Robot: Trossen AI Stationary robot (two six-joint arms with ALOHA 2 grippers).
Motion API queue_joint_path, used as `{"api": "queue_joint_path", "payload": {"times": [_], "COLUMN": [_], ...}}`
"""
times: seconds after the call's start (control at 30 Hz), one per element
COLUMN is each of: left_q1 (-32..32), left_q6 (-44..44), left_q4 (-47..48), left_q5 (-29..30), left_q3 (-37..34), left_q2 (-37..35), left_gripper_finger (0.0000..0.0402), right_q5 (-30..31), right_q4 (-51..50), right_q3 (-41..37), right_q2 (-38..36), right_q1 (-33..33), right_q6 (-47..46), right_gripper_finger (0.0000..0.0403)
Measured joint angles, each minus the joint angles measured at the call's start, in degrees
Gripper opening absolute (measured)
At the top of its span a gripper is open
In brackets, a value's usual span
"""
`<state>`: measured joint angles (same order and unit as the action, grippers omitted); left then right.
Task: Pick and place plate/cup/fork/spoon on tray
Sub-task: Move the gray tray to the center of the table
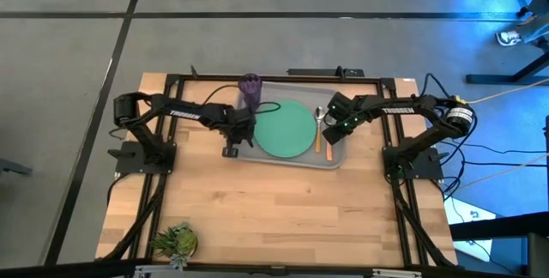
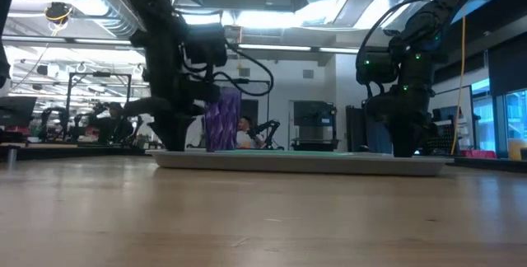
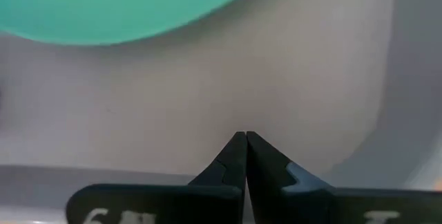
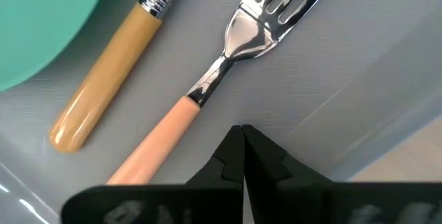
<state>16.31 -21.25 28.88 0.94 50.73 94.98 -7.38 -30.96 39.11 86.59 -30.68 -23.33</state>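
Note:
The grey tray (image 1: 336,160) lies at the table's far middle. On it rest the mint-green plate (image 1: 286,129), the purple cup (image 1: 250,89) upright at its far left corner, and the spoon (image 1: 318,129) right of the plate. The fork (image 4: 207,89) lies flat on the tray floor beside the spoon's orange handle (image 4: 103,79). My right gripper (image 4: 243,128) is shut over the tray's right end, its tips just beside the fork's handle with tray showing between. My left gripper (image 3: 245,134) is shut above bare tray floor, left of the plate (image 3: 117,3).
A small potted plant (image 1: 176,241) stands at the table's near left corner. Bare wood stretches in front of the tray (image 2: 305,161). The cup (image 2: 222,121) stands close to my left arm. Black frame rails run along the table's edges.

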Motion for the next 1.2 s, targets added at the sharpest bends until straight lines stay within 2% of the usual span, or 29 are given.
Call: {"api": "queue_joint_path", "payload": {"times": [0.27, 0.67, 1.2], "left_q1": [-3.39, -10.56, -17.17], "left_q6": [2.9, 9.63, 15.25], "left_q4": [-0.76, 1.19, 2.61], "left_q5": [1.28, -0.26, -0.71], "left_q3": [-1.94, -1.94, -2.0], "left_q2": [-0.22, -0.26, -0.17], "left_gripper_finger": [0.0, 0.0, 0.0], "right_q5": [0.09, -0.17, -1.13], "right_q4": [-0.04, -0.58, -2.16], "right_q3": [0.0, -0.02, -0.02], "right_q2": [0.0, 0.0, 0.0], "right_q1": [1.21, 5.84, 16.59], "right_q6": [0.07, -2.01, -10.91], "right_gripper_finger": [0.0003, 0.0003, 0.0003]}}
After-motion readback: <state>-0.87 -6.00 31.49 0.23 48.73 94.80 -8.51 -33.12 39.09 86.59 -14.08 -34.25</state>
